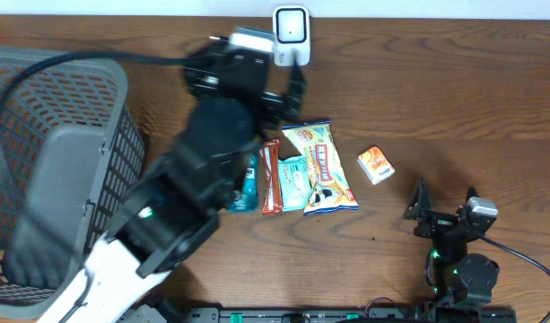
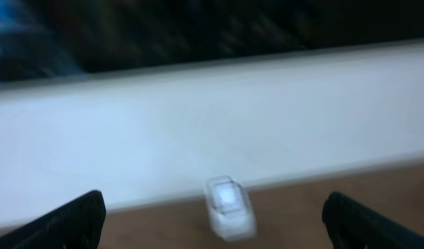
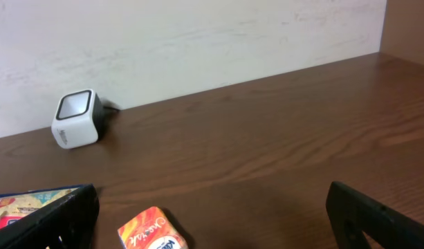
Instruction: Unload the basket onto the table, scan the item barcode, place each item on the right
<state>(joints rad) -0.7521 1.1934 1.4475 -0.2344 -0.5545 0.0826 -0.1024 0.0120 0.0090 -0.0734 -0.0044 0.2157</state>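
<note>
At the 12 o'clock edge of the bench point(image 1: 454, 81), the left claw point(image 2: 213, 223) hangs spread and empty facing the scanner point(image 1: 291, 27), while the snack packets point(image 1: 315, 166) lie mid-bench, apparently awaiting pickup, the right claw point(image 1: 446, 202) gaping idle at 4 o'clock.

Motion-blurred scanner point(image 2: 229, 207), left wrist view

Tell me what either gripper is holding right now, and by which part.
Nothing is held: the left gripper and the right gripper both stand open and empty.
</note>
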